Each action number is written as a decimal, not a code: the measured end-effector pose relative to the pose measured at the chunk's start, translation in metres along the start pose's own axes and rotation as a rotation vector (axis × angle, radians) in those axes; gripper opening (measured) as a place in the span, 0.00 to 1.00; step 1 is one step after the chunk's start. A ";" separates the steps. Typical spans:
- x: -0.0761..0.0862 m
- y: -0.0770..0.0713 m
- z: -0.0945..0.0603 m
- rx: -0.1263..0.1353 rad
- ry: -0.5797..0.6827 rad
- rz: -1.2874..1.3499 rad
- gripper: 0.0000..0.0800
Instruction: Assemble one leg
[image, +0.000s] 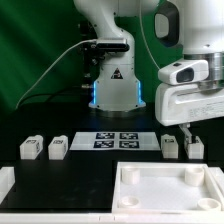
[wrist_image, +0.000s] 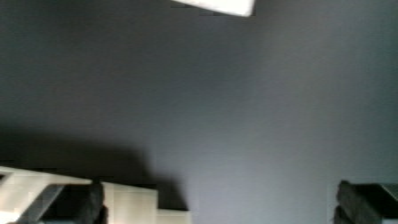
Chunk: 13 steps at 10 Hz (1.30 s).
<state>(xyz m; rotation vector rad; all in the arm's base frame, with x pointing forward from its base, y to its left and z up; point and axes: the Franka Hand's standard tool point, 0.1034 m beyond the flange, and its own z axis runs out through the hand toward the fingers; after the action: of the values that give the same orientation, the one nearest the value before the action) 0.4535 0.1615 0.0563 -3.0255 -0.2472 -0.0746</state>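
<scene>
White plastic parts lie spread across your black counter (image: 85, 190). Take the thin flat white marker board (image: 118, 140) as your reference; it lies just in front of the robot's white base (image: 112, 90).

Four small white plastic block-like legs, each with a black-and-white tag, lie in a row level with the marker board. To its exterior-view left you have the outer left leg (image: 30, 149) and the inner left leg (image: 58, 149). To its exterior-view right lie the inner right leg (image: 170, 146) and the outer right leg (image: 195, 148). All four lie on their sides on the counter and apart from one another.

Your one container is the large white square tray-like piece with a raised rim (image: 160, 166). It lies nearer the camera than the marker board and toward the exterior view's right. Inside the rim you see only its own white floor and small round bumps near the corners. A second white piece (image: 5, 180) sits toward the exterior view's left of the marker board, cut off by the frame edge.

The two-finger claw (image: 187, 130) hangs at the outer right leg. From this angle you cannot tell whether it touches the leg. In the wrist view the claw (wrist_image: 222, 205) is spread, with bare dark counter between its dark fingertips (wrist_image: 370, 200), and it pinches nothing. You cannot tell what the white corner (wrist_image: 217, 5) in that view belongs to.
</scene>
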 end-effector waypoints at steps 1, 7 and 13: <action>0.000 -0.003 0.000 0.003 -0.001 0.058 0.81; -0.038 -0.010 0.001 -0.021 -0.510 0.185 0.81; -0.041 -0.010 0.015 -0.006 -0.862 0.189 0.81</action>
<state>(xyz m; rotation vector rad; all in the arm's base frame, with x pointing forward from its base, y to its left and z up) 0.4122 0.1669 0.0398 -2.8591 -0.0142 1.2386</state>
